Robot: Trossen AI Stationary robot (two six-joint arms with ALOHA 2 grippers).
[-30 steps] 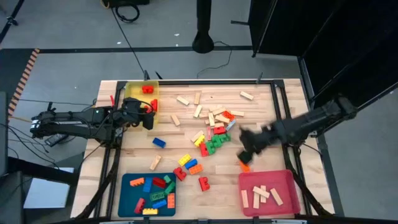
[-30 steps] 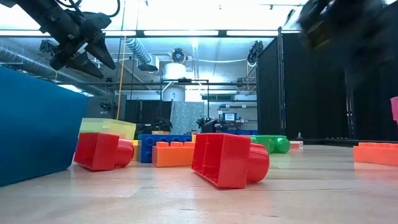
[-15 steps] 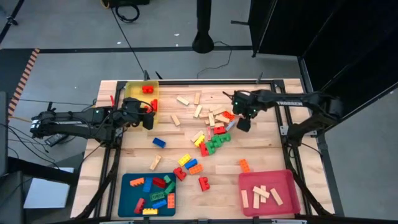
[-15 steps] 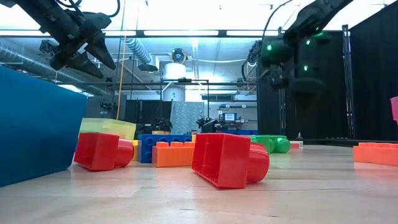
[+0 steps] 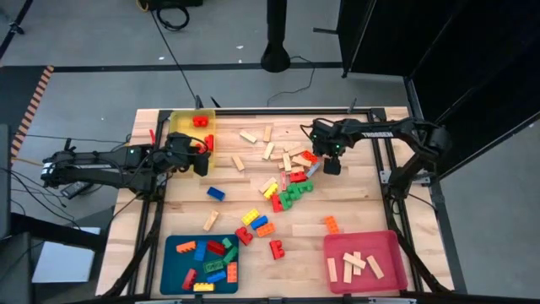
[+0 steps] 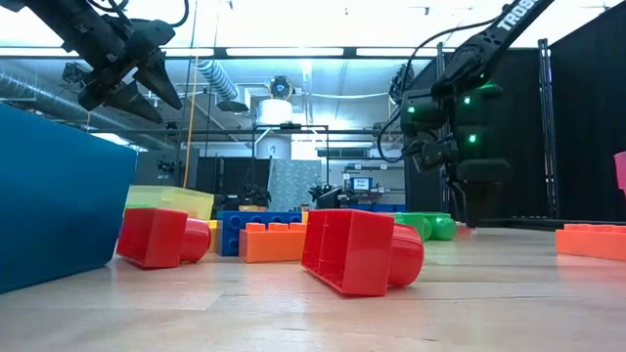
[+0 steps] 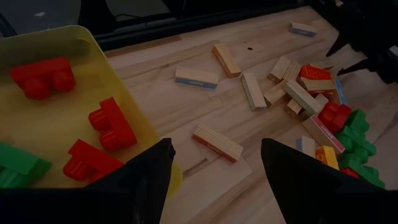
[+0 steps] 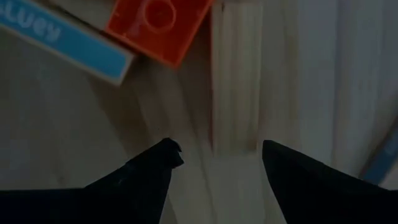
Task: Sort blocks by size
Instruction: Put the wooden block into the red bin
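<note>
one pale wooden bar lies lengthwise right under the right gripper, between its spread, empty fingers.

Bright ceiling strip lights glare in the low view; the right wrist view is motion-blurred; table evenly lit.

Blocks between three trays
</note>
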